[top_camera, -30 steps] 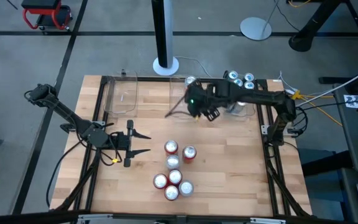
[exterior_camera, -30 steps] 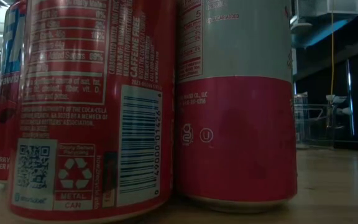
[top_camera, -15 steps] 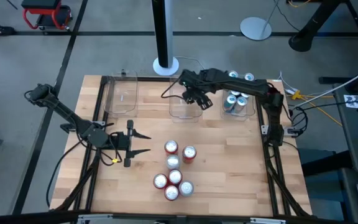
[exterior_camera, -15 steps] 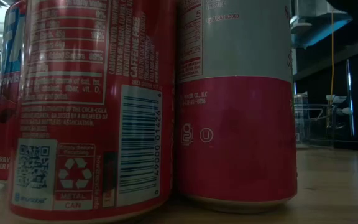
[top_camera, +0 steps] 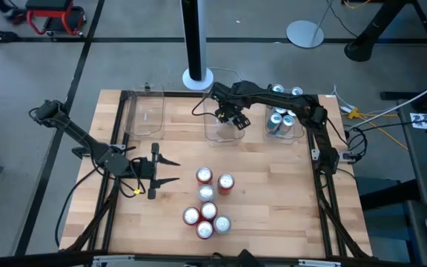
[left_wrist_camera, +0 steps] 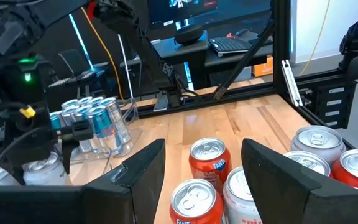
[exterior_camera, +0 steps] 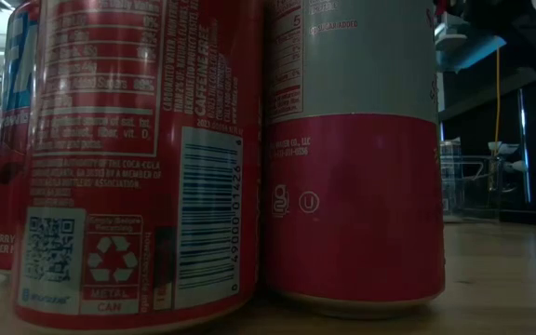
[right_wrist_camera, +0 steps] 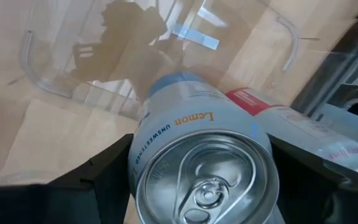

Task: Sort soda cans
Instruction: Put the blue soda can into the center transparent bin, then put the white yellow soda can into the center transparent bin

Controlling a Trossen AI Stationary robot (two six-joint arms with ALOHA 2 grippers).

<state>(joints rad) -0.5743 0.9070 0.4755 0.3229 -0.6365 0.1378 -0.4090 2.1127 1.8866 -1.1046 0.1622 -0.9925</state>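
The right gripper (top_camera: 235, 119) clamped a pale-blue lemon can (right_wrist_camera: 201, 162) over the middle clear bin (top_camera: 222, 130); best lowered upright before release.

Wooden table (top_camera: 273, 215) filled the lower centre of the high view, bordered by a black metal frame (top_camera: 325, 194). Three clear plastic bins stood in a row along its upper edge: left bin (top_camera: 144, 111), middle bin (top_camera: 215, 127), right bin (top_camera: 293, 132). A black post (top_camera: 192, 33) on a white round base (top_camera: 197, 78) rose above them. A white disc stand (top_camera: 305, 33) lay at upper right, a red cart (top_camera: 54, 16) at upper left.
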